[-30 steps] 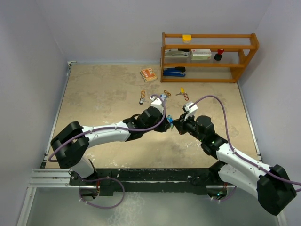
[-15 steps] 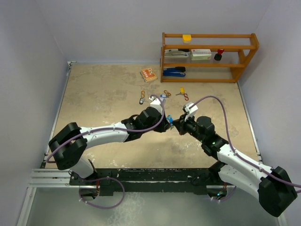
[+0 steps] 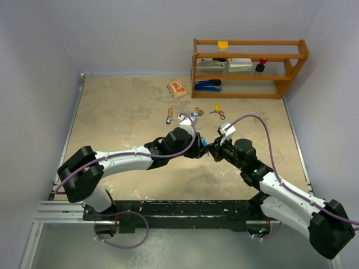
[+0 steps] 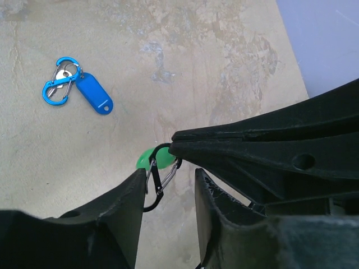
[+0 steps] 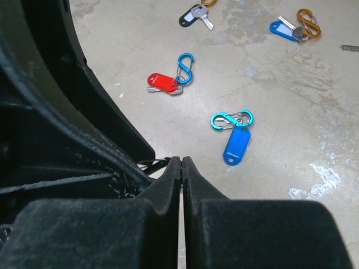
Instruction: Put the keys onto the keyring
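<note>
My right gripper [image 5: 182, 159] is shut, and its tips [image 4: 175, 148] pinch the top loop of a black S-shaped keyring clip [image 4: 154, 188]. A key's green tag [image 4: 150, 158] shows just behind those tips. The clip hangs down between the fingers of my left gripper [image 4: 169, 179], which stand open. It rests against the left finger and is not pinched. In the top view both grippers [image 3: 201, 147] [image 3: 211, 150] meet at mid-table. A blue-tagged key on a blue clip [image 4: 78, 92] [image 5: 235, 140] lies on the table nearby.
A red-tagged key on a blue clip [image 5: 165, 81], a black-tagged key [image 5: 190, 14] and a blue-tagged key on an orange clip [image 5: 289, 28] lie farther back. A yellow-tagged key [image 3: 217, 108], an orange box [image 3: 176, 88] and a wooden shelf [image 3: 247, 78] stand beyond.
My left gripper has gone from shut to open, letting go of the black clip. The right gripper has stayed shut, and both arms have barely moved.
</note>
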